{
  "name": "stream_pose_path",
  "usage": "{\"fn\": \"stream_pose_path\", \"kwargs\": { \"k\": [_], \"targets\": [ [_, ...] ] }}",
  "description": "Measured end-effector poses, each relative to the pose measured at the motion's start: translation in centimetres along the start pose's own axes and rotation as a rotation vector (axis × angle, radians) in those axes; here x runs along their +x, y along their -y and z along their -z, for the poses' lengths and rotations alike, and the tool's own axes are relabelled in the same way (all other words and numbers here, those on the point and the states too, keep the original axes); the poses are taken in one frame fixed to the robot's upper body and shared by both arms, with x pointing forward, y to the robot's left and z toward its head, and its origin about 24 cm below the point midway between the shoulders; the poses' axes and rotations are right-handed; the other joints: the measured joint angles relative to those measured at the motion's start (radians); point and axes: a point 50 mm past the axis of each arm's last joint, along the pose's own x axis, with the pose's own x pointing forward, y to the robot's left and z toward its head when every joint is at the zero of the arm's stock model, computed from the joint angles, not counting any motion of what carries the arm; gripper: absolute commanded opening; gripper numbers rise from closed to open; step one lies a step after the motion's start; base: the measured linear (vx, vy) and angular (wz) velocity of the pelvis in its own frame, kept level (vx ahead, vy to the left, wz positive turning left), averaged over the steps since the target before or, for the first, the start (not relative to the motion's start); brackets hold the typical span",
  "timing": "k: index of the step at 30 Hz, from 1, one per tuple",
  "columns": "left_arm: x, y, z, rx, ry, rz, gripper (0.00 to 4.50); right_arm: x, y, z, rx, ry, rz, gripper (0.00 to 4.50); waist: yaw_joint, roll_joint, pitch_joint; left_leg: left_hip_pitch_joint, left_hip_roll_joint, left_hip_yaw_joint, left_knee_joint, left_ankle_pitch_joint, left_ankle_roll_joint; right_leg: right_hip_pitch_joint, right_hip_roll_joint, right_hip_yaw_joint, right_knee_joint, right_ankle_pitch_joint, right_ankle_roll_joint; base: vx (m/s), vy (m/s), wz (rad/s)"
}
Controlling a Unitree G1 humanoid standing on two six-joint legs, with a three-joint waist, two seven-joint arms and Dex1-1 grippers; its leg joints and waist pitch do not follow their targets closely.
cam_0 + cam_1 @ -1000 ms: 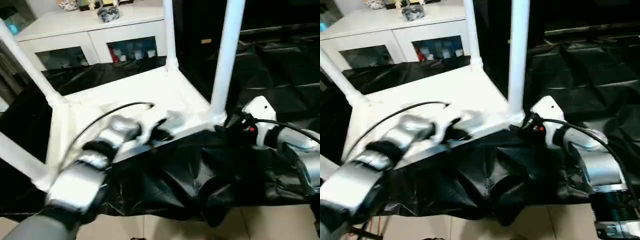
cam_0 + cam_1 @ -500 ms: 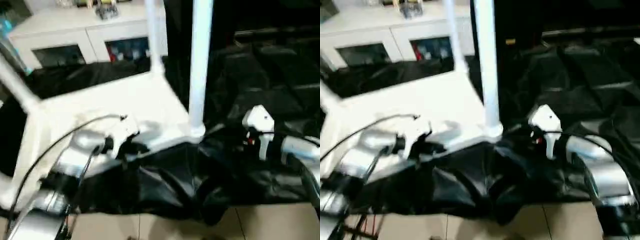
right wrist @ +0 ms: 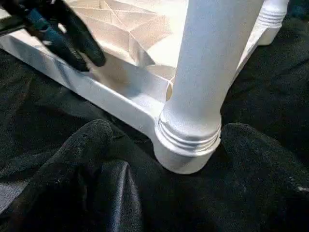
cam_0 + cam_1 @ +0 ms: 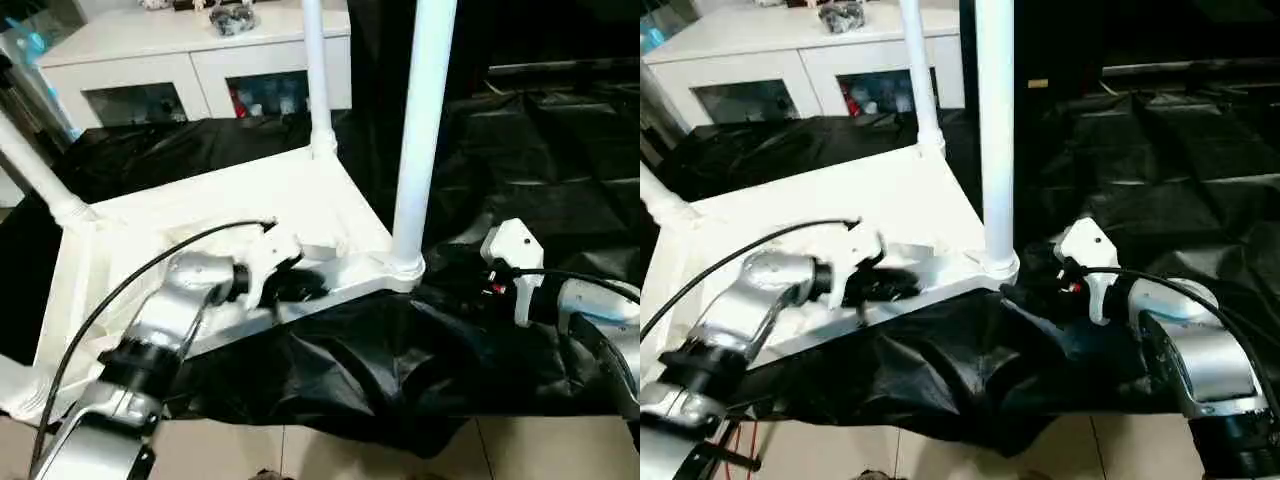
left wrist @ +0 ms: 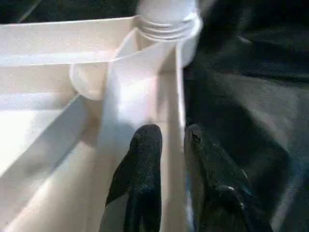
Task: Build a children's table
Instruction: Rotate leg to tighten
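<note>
While the children's table (image 4: 250, 210) lies upside down on the black-draped work table (image 4: 560, 150), we see its white plastic top ribbed underneath, with smooth tapered tubular legs (image 4: 423, 130) rising from rounded corner sockets. Our left gripper (image 5: 171, 140) straddles the top's thin near rim, one black finger inside and one outside, slightly parted. Our right gripper (image 3: 159, 140) stands spread wide on either side of the ringed corner socket (image 3: 188, 142), not touching it. That close view shows triangular ribbing which the head views blur. Behind the children's table stands a white glass-door cabinet (image 4: 190, 75). We can read no writing.
</note>
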Motion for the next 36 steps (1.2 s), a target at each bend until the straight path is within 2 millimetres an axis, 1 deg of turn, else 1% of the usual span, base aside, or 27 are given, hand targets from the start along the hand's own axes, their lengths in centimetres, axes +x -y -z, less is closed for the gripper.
{"fn": "stream_pose_path", "kwargs": {
  "k": [2,3,7,9,10,14,17,21,22,25,27,32,33,34,36],
  "targets": [
    [0.6,0.1,-0.1,-0.016,0.01,0.009,0.97,0.1,-0.1,0.1,0.002,-0.001,-0.001,4.12,0.001,0.0,0.0,0.0,0.0,0.0,0.0,0.0,0.0,0.0,0.0,0.0,0.0,0.0,0.0,0.0,0.0,0.0],
    [1.1,0.4,-0.1,-0.031,0.022,0.024,1.25,0.1,-0.1,0.1,0.002,-0.002,0.0,4.12,0.003,0.0,0.0,0.0,0.0,0.0,0.0,0.0,0.0,0.0,0.0,0.0,0.0,0.0,0.0,0.0,0.0,0.0],
    [1.9,0.8,-0.1,-0.07,0.044,0.049,1.37,0.3,-0.2,0.1,0.001,-0.006,0.001,4.12,0.004,0.0,0.0,0.0,0.0,0.0,0.0,0.001,0.001,0.0,0.0,0.0,0.0,0.0,0.0,0.0,0.0,0.0],
    [2.2,0.9,-0.2,-0.081,0.05,0.051,1.64,0.3,-0.2,0.2,-0.002,-0.009,0.004,4.12,0.005,0.0,0.0,0.0,0.0,0.0,0.0,0.001,0.001,0.0,0.0,0.0,0.0,0.0,0.0,0.0,0.0,0.0],
    [2.2,0.8,-0.2,-0.083,0.05,0.046,1.7,0.3,-0.2,0.2,-0.002,-0.01,0.003,4.12,0.005,0.0,0.0,0.0,0.0,0.0,0.0,0.001,0.001,0.0,0.0,0.0,0.0,0.0,0.0,0.0,0.0,0.0],
    [2.5,0.4,-0.2,-0.076,0.036,0.02,1.73,0.3,-0.2,0.2,-0.004,-0.01,0.005,4.12,0.006,0.0,0.0,0.0,0.0,0.0,0.001,0.001,0.001,0.0,0.0,0.0,0.001,0.0,0.0,0.0,0.0,0.0],
    [2.7,0.2,0.3,-0.052,0.0,0.003,1.73,0.3,-0.2,0.2,-0.009,-0.014,0.008,4.12,0.005,0.001,-0.001,0.0,0.0,0.0,0.001,0.001,0.001,0.001,0.0,0.0,0.001,0.0,0.0,0.0,0.0,0.0],
    [3.1,0.2,1.0,-0.074,-0.006,-0.008,1.73,0.3,-0.2,0.2,-0.009,-0.015,0.008,4.12,0.005,0.001,-0.001,0.0,0.0,-0.001,0.001,0.001,0.001,0.0,0.0,0.0,0.001,0.0,0.0,0.0,0.0,0.0],
    [3.2,0.2,0.9,-0.083,0.001,-0.005,1.55,0.3,-0.2,0.2,-0.009,-0.015,0.007,4.12,0.006,0.002,-0.001,0.0,0.0,-0.001,0.001,0.001,0.001,0.001,0.0,0.0,0.001,0.0,0.0,0.0,0.0,0.0],
    [3.5,0.2,0.7,-0.102,0.009,0.012,1.34,0.4,-0.3,0.2,-0.01,-0.018,0.002,4.12,0.006,0.003,-0.002,0.0,0.0,-0.001,0.002,0.001,0.001,0.001,0.0,0.0,0.001,0.0,0.0,0.0,0.0,0.0],
    [3.5,0.2,0.9,-0.114,0.005,0.025,1.1,0.4,-0.3,0.2,-0.009,-0.018,0.002,4.12,0.006,0.004,-0.003,0.0,0.0,-0.001,0.002,0.001,0.001,0.001,0.0,0.0,0.001,0.0,0.0,0.0,0.0,0.0],
    [3.6,0.0,0.8,-0.128,0.006,0.041,0.89,0.5,-0.3,0.3,-0.004,-0.021,0.002,4.12,0.005,0.003,-0.002,0.0,0.0,-0.001,0.002,0.001,0.001,0.001,0.0,0.0,0.001,0.0,0.0,0.0,0.0,0.0],
    [3.6,0.0,0.9,-0.136,0.008,0.048,0.64,0.5,-0.3,0.3,-0.004,-0.021,0.002,4.12,0.005,0.003,-0.002,0.0,0.0,-0.001,0.002,0.001,0.001,0.001,0.0,0.0,0.001,0.0,0.0,0.0,0.0,0.0],
    [3.5,0.0,0.9,-0.14,0.012,0.051,0.64,0.5,-0.3,0.3,-0.004,-0.021,0.002,4.12,0.005,0.003,-0.002,0.0,0.0,-0.001,0.002,0.001,0.001,0.001,0.0,0.0,0.001,0.0,0.0,0.0,0.0,0.0],
    [3.5,0.0,0.9,-0.142,0.014,0.063,0.51,0.5,-0.3,0.3,-0.004,-0.021,0.001,4.12,0.005,0.003,-0.002,0.0,0.0,-0.001,0.002,0.001,0.001,0.001,0.0,0.0,0.001,0.0,0.0,0.0,0.0,0.0]
  ]
}}
